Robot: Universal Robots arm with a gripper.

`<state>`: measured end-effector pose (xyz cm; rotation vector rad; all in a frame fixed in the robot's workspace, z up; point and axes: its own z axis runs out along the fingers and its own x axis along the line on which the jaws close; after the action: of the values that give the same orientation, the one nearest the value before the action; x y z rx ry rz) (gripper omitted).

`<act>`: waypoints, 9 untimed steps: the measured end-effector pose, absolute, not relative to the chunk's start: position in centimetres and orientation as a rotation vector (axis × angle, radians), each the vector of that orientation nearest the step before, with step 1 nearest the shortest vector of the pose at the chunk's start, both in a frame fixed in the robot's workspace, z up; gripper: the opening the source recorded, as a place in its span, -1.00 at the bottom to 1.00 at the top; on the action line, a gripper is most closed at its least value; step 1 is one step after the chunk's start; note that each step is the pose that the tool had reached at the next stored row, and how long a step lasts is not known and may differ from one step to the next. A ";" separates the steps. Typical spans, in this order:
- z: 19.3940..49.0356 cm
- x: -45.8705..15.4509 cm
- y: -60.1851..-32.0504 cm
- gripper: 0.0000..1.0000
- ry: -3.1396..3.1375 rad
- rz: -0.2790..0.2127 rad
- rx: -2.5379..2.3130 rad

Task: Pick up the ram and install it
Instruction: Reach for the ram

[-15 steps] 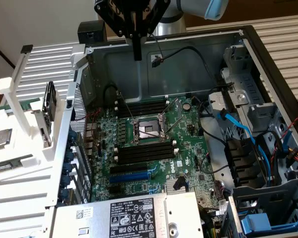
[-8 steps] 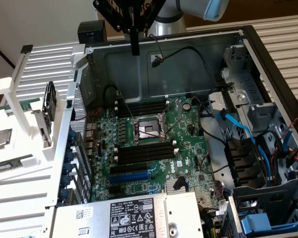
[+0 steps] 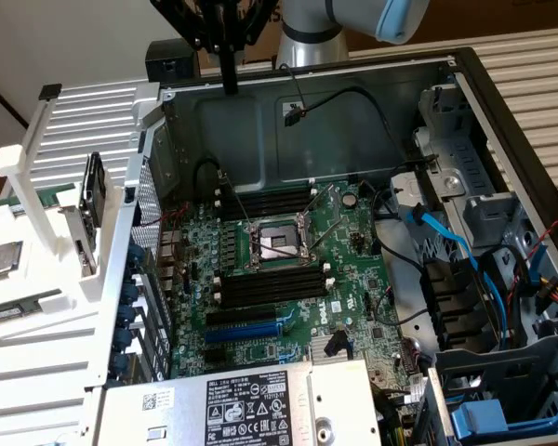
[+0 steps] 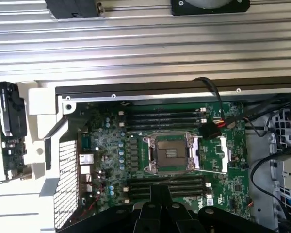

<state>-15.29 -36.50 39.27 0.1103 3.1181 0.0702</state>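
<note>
One ram (image 3: 20, 310) stick lies flat in a groove of the white fixture (image 3: 46, 274), at the exterior view's left and outside the computer case (image 3: 353, 102). It is not seated in any slot. Nothing touches it.

Just beyond it on the same fixture rests a square silver processor chip (image 3: 2, 259). A dark card (image 3: 92, 209) stands on edge in the fixture, beside the case's perforated side wall.

The gripper (image 3: 231, 88) hangs at the top of the exterior view, over the far wall of the case and well apart from the ram. Its fingers appear pressed together into one dark bar, with nothing between them. In the wrist view the gripper (image 4: 160, 191) sits above the motherboard (image 4: 102, 145), near the lower bank of slots.

Inside the case, the motherboard (image 3: 349, 251) carries a processor socket (image 3: 277, 243) at its middle. Two banks of long black memory slots flank the socket: one bank (image 3: 265, 200) on the far side, one bank (image 3: 270, 286) on the near side. In the wrist view the socket (image 4: 170, 153) lies between the same two banks (image 4: 160, 116) (image 4: 165, 184).

A labelled power supply (image 3: 251, 404) occupies the near edge of the case. Blue cables (image 3: 446, 242) run through the drive bay at the exterior view's right.
</note>
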 end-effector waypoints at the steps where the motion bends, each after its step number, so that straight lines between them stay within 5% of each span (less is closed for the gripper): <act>1: 39.3 -15.7 -36.3 -0.78 3.118 0.070 0.110; 9: 39.3 -19.5 -35.3 -0.78 3.118 0.070 0.111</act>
<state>-19.54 -35.28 39.26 0.1106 3.1180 0.0703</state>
